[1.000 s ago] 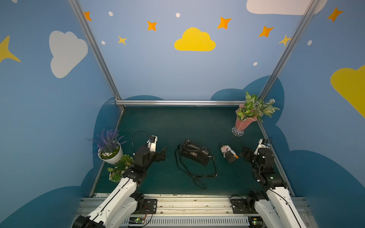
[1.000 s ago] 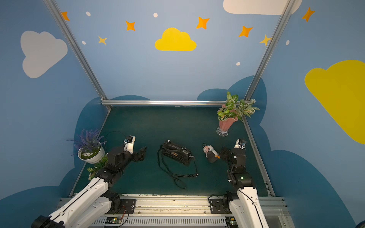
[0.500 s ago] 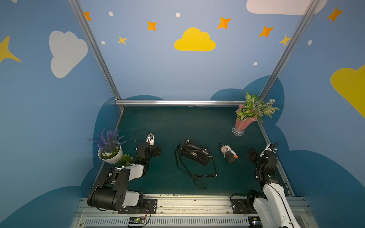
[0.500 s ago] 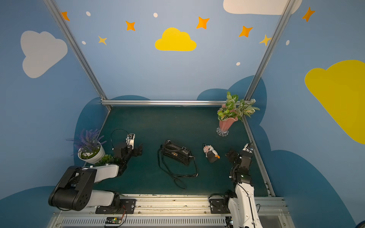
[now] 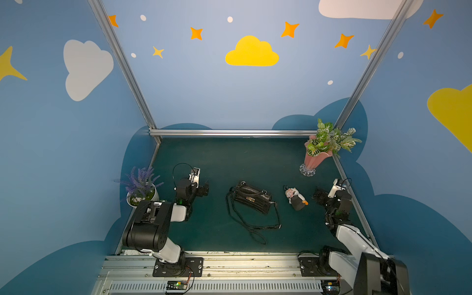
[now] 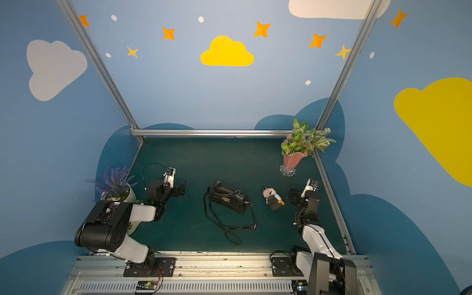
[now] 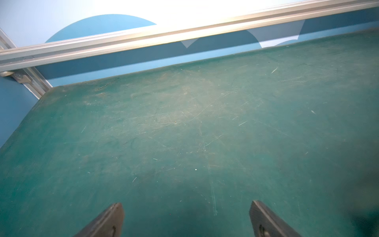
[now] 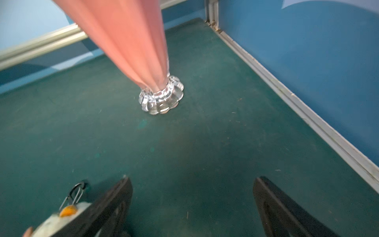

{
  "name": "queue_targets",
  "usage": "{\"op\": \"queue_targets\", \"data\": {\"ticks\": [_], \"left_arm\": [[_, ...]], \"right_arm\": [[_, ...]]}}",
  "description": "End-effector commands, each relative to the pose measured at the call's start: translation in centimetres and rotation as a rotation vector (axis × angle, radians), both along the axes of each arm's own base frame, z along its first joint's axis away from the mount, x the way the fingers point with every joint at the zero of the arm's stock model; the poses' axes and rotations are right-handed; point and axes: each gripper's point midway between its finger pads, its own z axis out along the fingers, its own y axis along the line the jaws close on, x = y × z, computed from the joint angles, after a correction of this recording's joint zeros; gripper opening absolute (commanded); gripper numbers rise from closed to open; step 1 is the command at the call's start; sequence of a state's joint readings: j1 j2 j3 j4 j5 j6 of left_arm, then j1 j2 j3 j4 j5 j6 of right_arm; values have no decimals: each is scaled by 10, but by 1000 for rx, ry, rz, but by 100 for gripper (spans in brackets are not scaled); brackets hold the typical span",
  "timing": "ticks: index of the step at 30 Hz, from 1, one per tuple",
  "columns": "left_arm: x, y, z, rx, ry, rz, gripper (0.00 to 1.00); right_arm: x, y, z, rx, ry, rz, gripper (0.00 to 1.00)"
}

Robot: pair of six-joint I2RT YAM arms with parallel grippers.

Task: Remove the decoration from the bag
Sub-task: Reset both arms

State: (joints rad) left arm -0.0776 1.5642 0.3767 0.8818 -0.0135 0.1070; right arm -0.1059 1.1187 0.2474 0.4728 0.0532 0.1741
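The black bag (image 5: 251, 198) (image 6: 228, 198) lies on the green mat in both top views, its long strap (image 5: 255, 224) looped toward the near rail. The decoration (image 5: 296, 198) (image 6: 273, 198), a small plush penguin, lies apart from the bag to its right. In the right wrist view its white belly (image 8: 59, 221) and clip (image 8: 75, 192) show just outside one finger. My right gripper (image 5: 318, 195) (image 8: 192, 180) is open and empty, a little right of the decoration. My left gripper (image 5: 204, 189) (image 7: 186, 205) is open over bare mat, left of the bag.
A pink vase with a glass foot (image 5: 315, 158) (image 8: 131, 41) holds leaves at the back right, ahead of my right gripper. A white pot of lavender (image 5: 141, 189) stands at the left edge beside my left arm. Metal rails (image 5: 229, 132) border the mat.
Both arms have raised their elbows, with the grippers still reaching forward. Both grippers stay open. The bag and the decoration have not moved.
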Motion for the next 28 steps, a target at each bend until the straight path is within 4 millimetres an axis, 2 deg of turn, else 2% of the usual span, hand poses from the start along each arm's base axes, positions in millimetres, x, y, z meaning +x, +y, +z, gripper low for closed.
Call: {"op": "queue_targets", "data": {"ticks": [1, 2, 5, 6, 10, 28], "left_arm": [[2, -3, 5, -12, -17, -13, 100], [2, -3, 5, -13, -17, -14, 100], [2, -3, 6, -12, -18, -14, 100], [2, -3, 6, -12, -18, -15, 100], [2, -3, 6, -12, -20, -14, 100], [1, -6, 6, -10, -25, -36, 100]], "right_arm": [[39, 27, 35, -100, -137, 150, 98], [45, 35, 32, -129, -122, 179, 98], [61, 58, 1, -206, -27, 279, 98], [65, 60, 1, -245, -26, 283, 98], [67, 51, -1, -216, 5, 268, 98], [67, 51, -1, -218, 3, 265, 98]]}}
